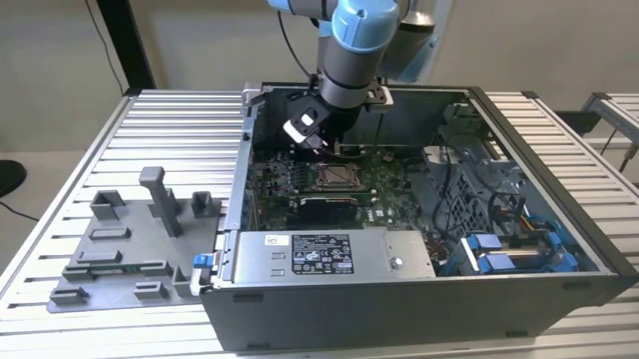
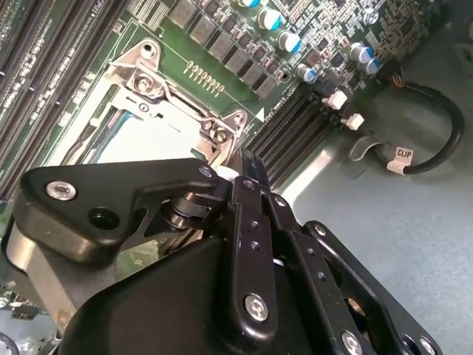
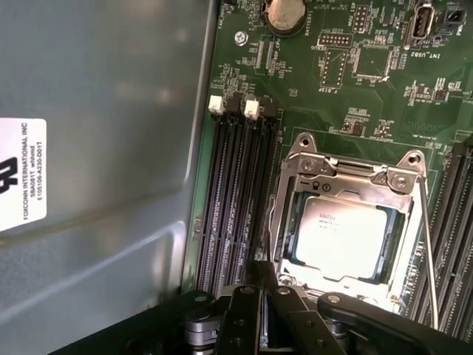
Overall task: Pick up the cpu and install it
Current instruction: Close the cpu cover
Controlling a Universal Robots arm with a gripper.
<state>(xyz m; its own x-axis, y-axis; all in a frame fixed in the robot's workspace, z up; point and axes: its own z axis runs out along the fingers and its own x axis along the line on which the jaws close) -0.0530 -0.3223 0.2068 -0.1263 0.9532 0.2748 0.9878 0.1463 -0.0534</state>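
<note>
Already the cpu [image 3: 341, 238] lies flat inside the socket [image 3: 355, 168] on the green board [image 3: 355, 89], with the socket's metal frame around its edges and its pale top bare. Dark memory slots [image 3: 236, 200] run beside the socket, and a thin lever [image 3: 427, 251] stands along its other side. The end effector [image 1: 330, 149] hangs just above the socket. Its black links hide the socket's near edge in both wrist views, and its fingers are together. The arm [image 1: 349, 67] drops steeply into the open-topped case [image 1: 399, 307], whose walls stand well apart from the socket.
</note>
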